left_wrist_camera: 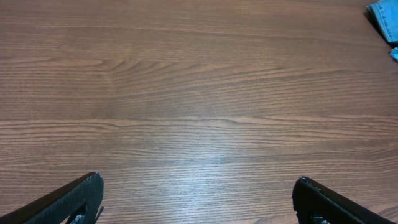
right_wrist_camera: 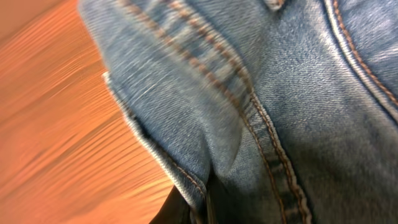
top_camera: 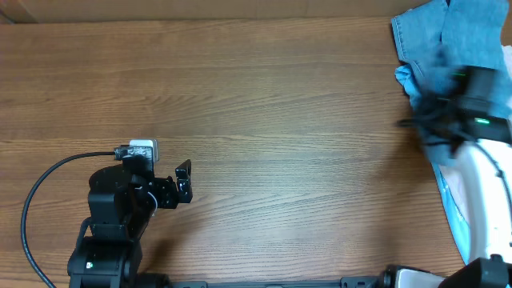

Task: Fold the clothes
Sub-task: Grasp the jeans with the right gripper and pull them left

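a broad table (top_camera: 280, 120) of brown wood grain is being shown, its fine streaks running side to side. the jeans (top_camera: 464, 40) are being seen bunched at its far right edge, partly under the right arm (top_camera: 488, 200), whose shell is smooth, white and rounded. from the right wrist the light blue denim is being shown close up: a coarse twill weave, double rows of tan stitching along thick raised seams, and a soft crease gathered down to a dark finger (right_wrist_camera: 180, 208). the right gripper (top_camera: 422, 122), blurred from above, is being held closed on that fold. near the left front, the matte black, blocky left arm (top_camera: 112, 216) is being trailed by a looping black cable (top_camera: 40, 192). the left gripper (top_camera: 185, 182) is being held wide over bare wood, its dark angular fingers (left_wrist_camera: 74, 199) well apart, nothing between them.
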You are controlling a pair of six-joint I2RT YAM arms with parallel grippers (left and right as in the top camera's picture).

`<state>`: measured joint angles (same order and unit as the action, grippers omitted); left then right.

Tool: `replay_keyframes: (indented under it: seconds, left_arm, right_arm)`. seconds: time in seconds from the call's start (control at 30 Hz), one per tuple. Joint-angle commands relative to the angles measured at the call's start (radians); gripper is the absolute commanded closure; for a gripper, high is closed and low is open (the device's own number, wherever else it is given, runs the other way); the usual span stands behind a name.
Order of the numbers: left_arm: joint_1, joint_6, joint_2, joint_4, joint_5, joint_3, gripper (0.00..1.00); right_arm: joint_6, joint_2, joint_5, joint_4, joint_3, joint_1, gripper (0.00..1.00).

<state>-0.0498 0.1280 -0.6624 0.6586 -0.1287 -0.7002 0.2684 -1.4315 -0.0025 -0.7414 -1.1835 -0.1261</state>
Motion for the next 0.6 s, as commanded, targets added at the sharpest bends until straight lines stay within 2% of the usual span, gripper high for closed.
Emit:
replay_keyframes:
  seconds: [0.0,0.07,0.2,0.23,0.27,0.3,0.43,0.5,0.57]
  left_arm:
    - [0.005,-0.008,0.001,-0.009,0.009,-0.026,0.0]
    - [0.005,-0.008,0.001,-0.013,0.009,-0.026,0.0]
    - [0.005,-0.008,0.001,-0.026,0.008,-0.026,0.0]
    - [0.005,-0.008,0.001,-0.03,0.008,-0.026,0.0]
    - [0.005,-0.008,0.001,-0.031,0.008,-0.026,0.0]
    - [0.005,-0.008,0.001,-0.031,0.008,-0.026,0.0]
    - [0.004,-0.008,-0.001,-0.039,0.004,-0.026,0.0]
    - [0.004,-0.008,-0.011,-0.054,0.0,-0.027,0.01]
    - [0.003,-0.008,-0.035,-0.098,-0.042,-0.027,0.05]
  right_arm:
    - [-0.007,0.019,-0.002,0.041,-0.018,0.225,0.96]
    - [-0.011,0.014,0.002,0.085,-0.018,0.369,0.96]
    - [-0.021,-0.003,-0.001,0.181,-0.016,0.568,0.96]
    - [-0.069,-0.004,0.001,0.198,-0.016,0.611,0.81]
    - [-0.103,-0.004,0.003,0.211,-0.017,0.631,0.51]
    - [-0.114,0.0,0.018,0.22,-0.017,0.639,0.41]
    - [-0.112,0.056,0.161,0.221,-0.047,0.614,0.4]
    - [-0.112,0.109,0.212,0.217,-0.069,0.563,0.35]
    - [-0.112,0.153,0.227,0.202,-0.074,0.501,0.35]
